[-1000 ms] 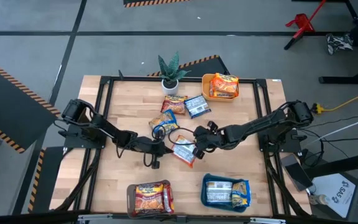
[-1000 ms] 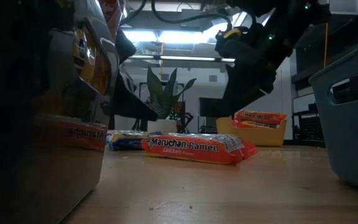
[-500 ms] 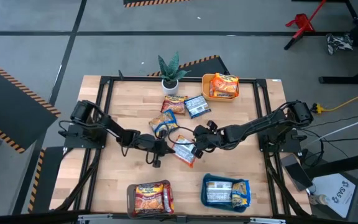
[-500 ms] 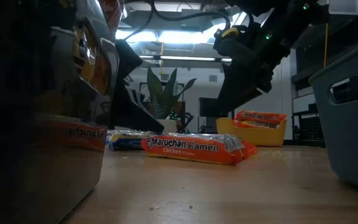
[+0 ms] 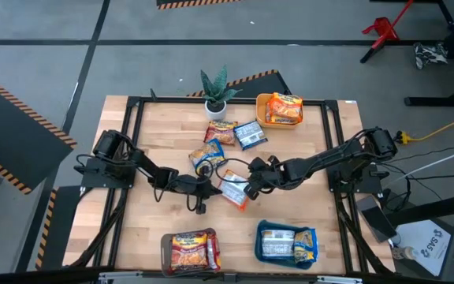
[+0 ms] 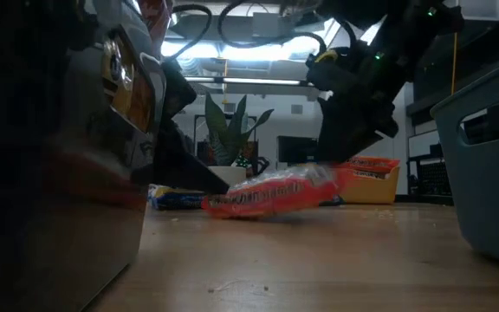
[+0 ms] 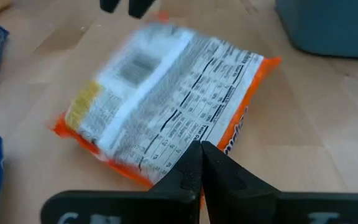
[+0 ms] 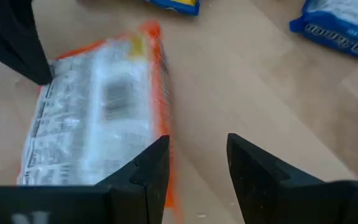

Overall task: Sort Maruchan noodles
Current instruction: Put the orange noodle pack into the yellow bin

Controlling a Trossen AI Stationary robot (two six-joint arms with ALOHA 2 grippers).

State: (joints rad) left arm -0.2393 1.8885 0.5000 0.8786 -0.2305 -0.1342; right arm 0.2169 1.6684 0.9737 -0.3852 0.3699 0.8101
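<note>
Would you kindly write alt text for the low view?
An orange noodle packet lies tilted on the wooden table, one end raised beneath the right hand. The shut left hand presses at its other end; a plant stands behind.

I see an orange packet (image 5: 233, 190) mid-table, back panel up, white with small print; in the low view (image 6: 271, 192) one end sits raised off the wood, tilted. Behind it, three more loose packets lie flat: an orange-and-blue one (image 5: 207, 153), an orange one (image 5: 221, 130) near the plant, and a blue one (image 5: 249, 134) just beside that. More packets fill the yellow tray (image 5: 285, 108), the brown tray (image 5: 189, 248) and the teal tray (image 5: 288, 241).
</note>
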